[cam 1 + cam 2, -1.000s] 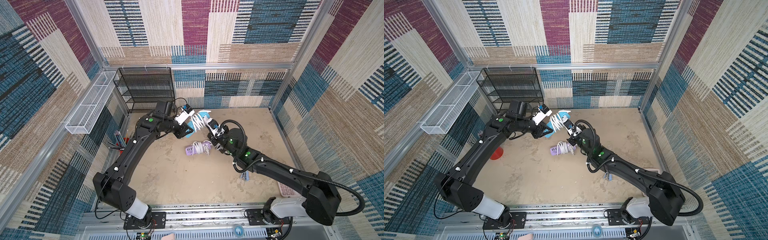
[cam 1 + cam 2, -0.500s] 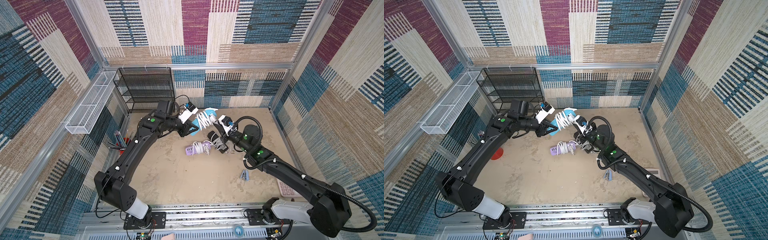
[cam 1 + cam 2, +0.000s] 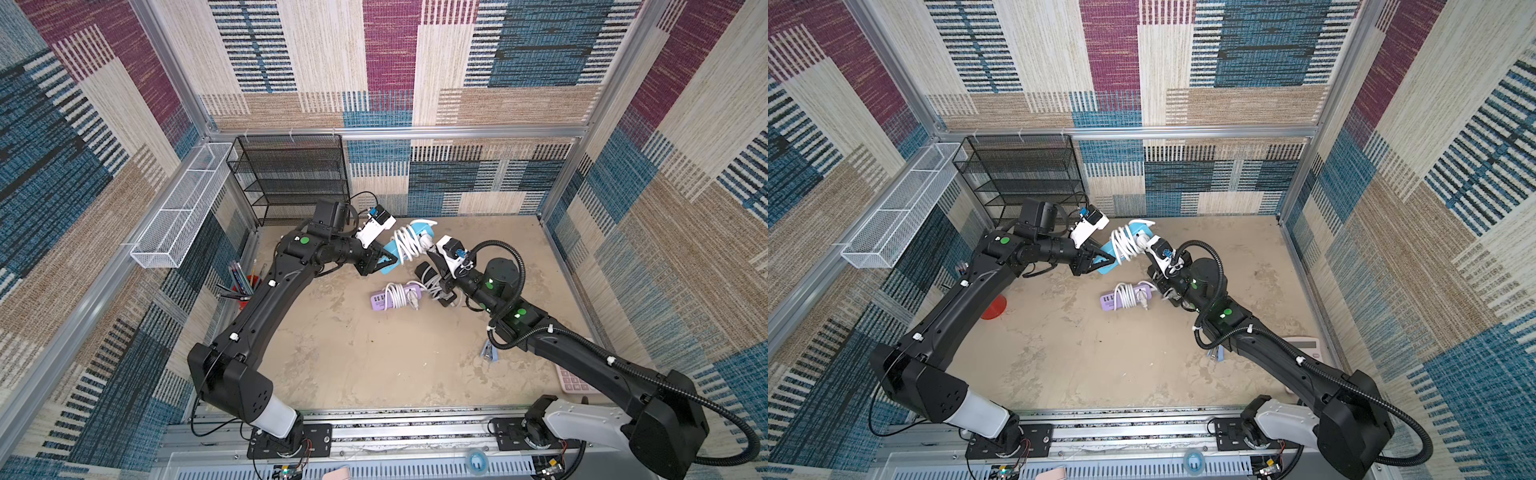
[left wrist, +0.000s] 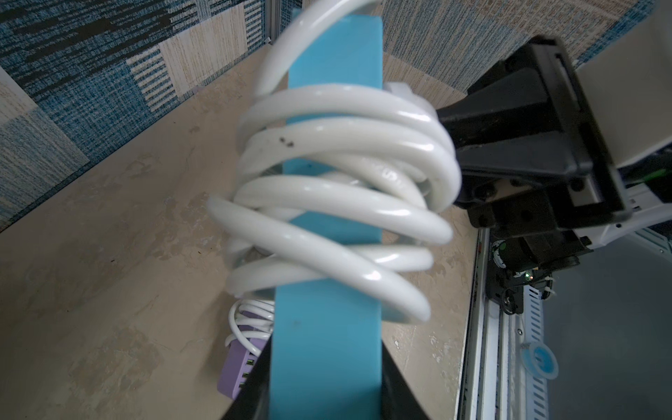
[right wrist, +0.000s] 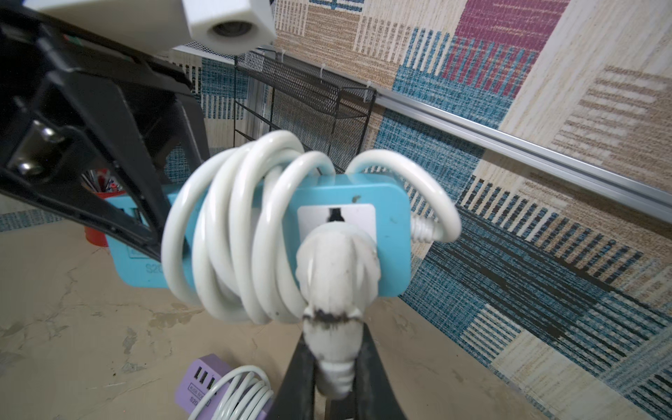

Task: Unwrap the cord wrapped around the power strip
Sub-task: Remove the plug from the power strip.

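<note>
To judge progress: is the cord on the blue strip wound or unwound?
Wound: several cord loops circle the strip; the plug sits against it.

Top views look down overhead; both wrist cameras closely face the power strip (image 4: 327, 363).

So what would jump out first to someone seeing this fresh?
The blue power strip, held in mid-air over the far side of the table with thick white cord coiled around it. The left gripper clamps one end; the right gripper pinches the white plug seated in the strip's socket. Close by lies a purple power strip, also cord-wrapped.
</note>
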